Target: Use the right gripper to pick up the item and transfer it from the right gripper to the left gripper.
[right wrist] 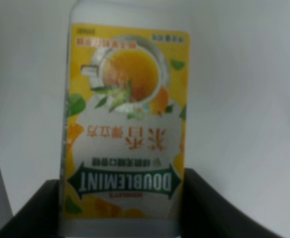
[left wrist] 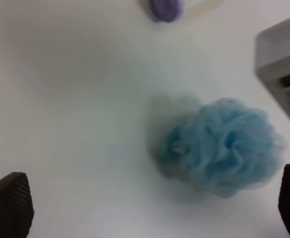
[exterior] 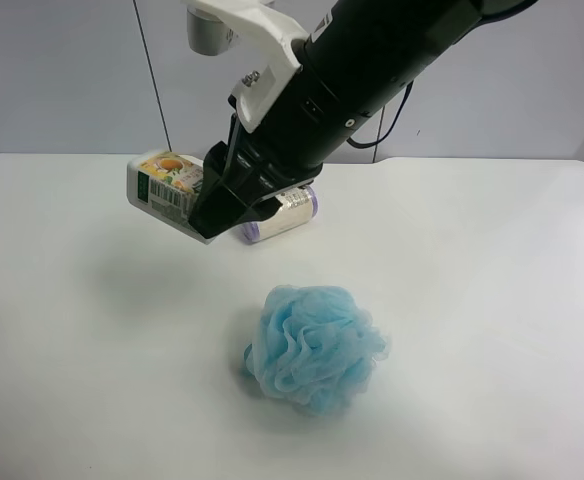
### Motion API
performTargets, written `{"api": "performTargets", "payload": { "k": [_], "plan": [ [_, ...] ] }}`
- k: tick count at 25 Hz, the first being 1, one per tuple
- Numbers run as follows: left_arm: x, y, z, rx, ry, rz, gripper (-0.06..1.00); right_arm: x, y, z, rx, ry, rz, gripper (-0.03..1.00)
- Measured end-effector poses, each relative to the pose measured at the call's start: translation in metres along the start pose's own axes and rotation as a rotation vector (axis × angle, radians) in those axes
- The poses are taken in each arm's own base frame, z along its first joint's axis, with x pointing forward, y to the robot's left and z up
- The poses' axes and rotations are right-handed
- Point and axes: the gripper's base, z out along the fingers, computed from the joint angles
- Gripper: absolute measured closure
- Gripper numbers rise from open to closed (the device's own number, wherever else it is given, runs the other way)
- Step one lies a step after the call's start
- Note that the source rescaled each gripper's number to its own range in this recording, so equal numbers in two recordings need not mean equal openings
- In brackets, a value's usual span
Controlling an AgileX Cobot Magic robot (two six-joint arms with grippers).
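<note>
Since the right gripper (exterior: pixel 207 220) grips the box (exterior: pixel 164 180) only by its end, beyond the sponge (exterior: pixel 315 347), it could slip before the wide-open left gripper (left wrist: pixel 150 203) closes.

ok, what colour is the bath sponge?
The bath sponge is light blue all over; it shows best in the exterior high view.

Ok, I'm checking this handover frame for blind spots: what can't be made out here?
- The left gripper: the left wrist view shows only two dark fingertip corners; the rest is cut off by the frame edge.
- The cylinder: partly hidden behind the right gripper in the exterior high view; cut off by the left wrist view's edge.
- The item: small print blurred in the right wrist view; one end cut off by the frame edge.
</note>
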Motion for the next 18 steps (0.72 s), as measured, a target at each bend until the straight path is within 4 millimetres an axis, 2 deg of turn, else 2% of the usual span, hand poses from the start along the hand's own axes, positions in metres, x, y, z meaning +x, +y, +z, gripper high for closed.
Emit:
{"api": "performTargets", "payload": {
  "k": [18],
  "plan": [
    [-0.028, -0.015, 0.037, 0.299, 0.078, -0.214, -0.06, -0.008, 0.008, -0.001, -0.090, -0.088, -0.012, 0.97]
  ]
}}
